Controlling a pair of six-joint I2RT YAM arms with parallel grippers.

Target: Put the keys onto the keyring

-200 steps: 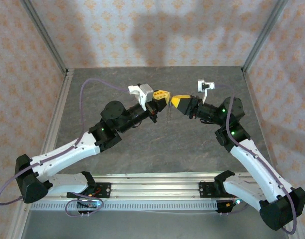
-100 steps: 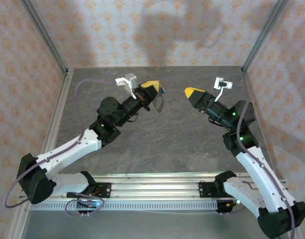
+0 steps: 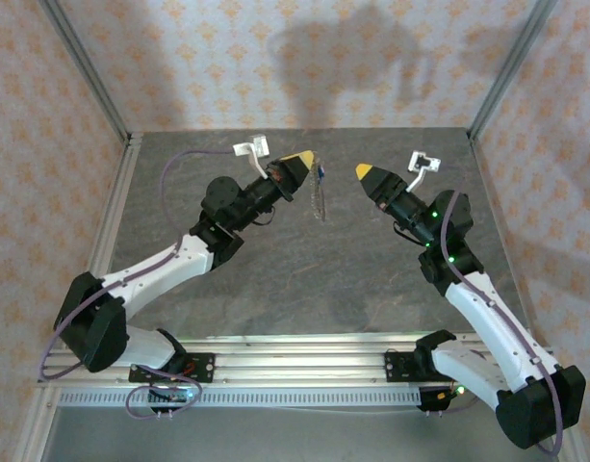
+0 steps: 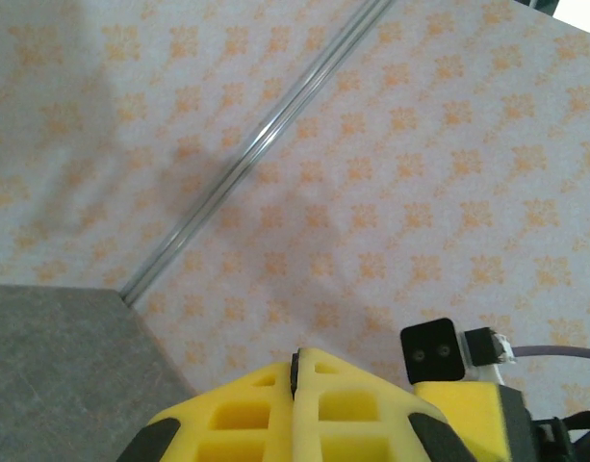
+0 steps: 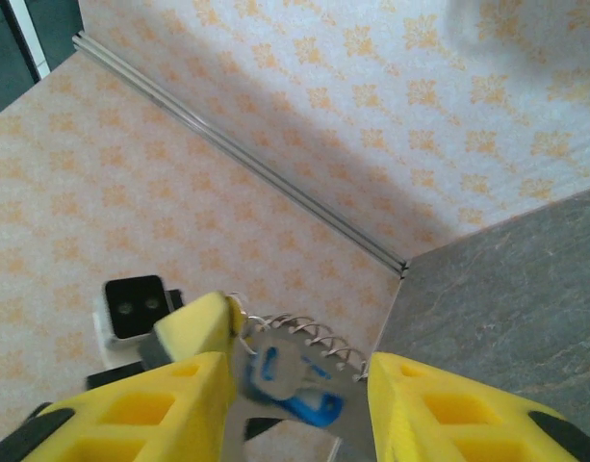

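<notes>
My left gripper is raised over the back of the table and is shut on the keyring, a thin coiled loop that dangles from its yellow tips. The blue-headed key hangs at the top of the loop, right by those tips. In the left wrist view the fingers press together on a thin dark edge. My right gripper is open, a short way to the right of the ring and apart from it. Through its open fingers I see the keyring and the key.
The grey table is walled by patterned panels with metal corner posts at the back. Both arms reach in from the near rail. The two wrists face each other over the back middle of the table.
The two grippers, which met at mid-table, have drawn apart. The right one opened and pulled back right; the left swung down and back with the keyring hanging from it.
</notes>
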